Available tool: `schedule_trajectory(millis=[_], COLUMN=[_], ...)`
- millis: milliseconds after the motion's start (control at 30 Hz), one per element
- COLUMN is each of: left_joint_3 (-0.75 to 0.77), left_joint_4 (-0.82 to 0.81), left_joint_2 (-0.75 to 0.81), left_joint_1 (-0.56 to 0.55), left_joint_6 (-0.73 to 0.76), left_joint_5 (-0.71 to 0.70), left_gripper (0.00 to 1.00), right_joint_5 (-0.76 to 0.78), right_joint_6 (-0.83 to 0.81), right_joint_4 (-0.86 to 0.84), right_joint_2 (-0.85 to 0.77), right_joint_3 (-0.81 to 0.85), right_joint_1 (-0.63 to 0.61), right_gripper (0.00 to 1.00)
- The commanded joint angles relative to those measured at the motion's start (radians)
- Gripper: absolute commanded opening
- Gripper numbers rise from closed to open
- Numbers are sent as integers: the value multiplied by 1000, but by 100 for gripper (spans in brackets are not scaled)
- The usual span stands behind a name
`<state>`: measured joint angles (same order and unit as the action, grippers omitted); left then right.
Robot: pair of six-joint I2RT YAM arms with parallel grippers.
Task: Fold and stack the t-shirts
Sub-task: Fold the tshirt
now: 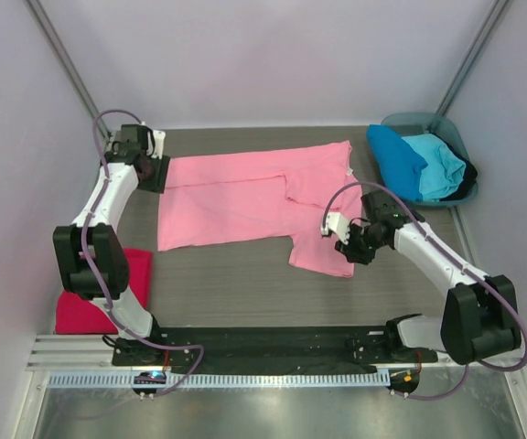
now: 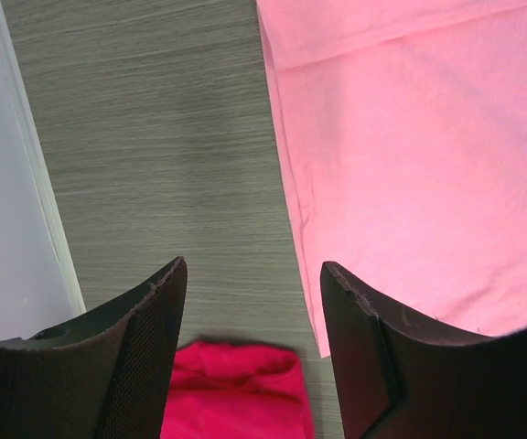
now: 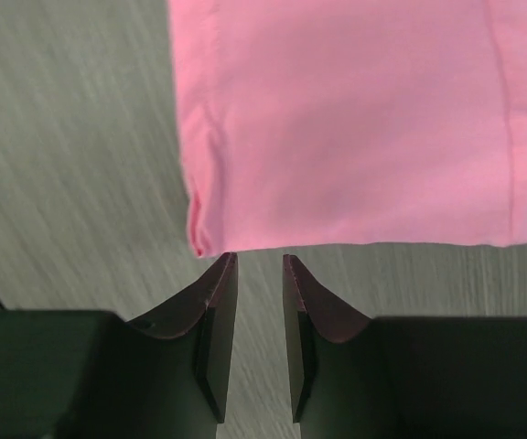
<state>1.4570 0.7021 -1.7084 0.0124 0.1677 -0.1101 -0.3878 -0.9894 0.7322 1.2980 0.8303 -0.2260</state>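
On the table (image 1: 227, 279) the light pink t-shirt (image 1: 236, 197) lies spread out. My left gripper (image 2: 252, 265) hovers wide open beside its edge; my right gripper (image 3: 260, 258), jaws narrow and empty, sits just off its near hem.

cannot see the whole pink t-shirt (image 1: 245, 197) from either wrist: cropped by the top and right edges in both views, and a little soft in the right wrist view, like the tabletop (image 3: 71, 137) beside it. from above, partly covered on its right side by the right tool (image 1: 344, 249) and wrist. only part of the crimson t-shirt (image 1: 76, 315) on show, the rest under the left arm; from the left wrist, cut by the bottom edge and tucked behind the left tool (image 2: 254, 274). cannot tell what the dark thing (image 1: 470, 181) under the turquoise t-shirt (image 1: 442, 165) is. little of the tub (image 1: 419, 117) visible beneath that and the blue t-shirt (image 1: 396, 155).
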Motion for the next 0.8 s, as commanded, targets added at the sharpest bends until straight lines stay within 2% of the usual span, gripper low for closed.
schedule_trajectory(millis=[0,367,767], left_joint_3=[13,-1,-4], left_joint_4=[-4,-7,-9], left_joint_2=[-5,-19,-31], left_joint_1=[-3,-3,-3], left_joint_6=[0,3,9], left_joint_5=[24,9,-10], left_gripper=[61,61,61], right_joint_5=[9,10,26], right_joint_6=[-144,-180,-190], right_joint_4=[81,154,92], right_joint_2=[-71,-82,-25], right_joint_3=[-22,-74,-112], right_joint_1=[-45,-65,-76], right_gripper=[32,36,36])
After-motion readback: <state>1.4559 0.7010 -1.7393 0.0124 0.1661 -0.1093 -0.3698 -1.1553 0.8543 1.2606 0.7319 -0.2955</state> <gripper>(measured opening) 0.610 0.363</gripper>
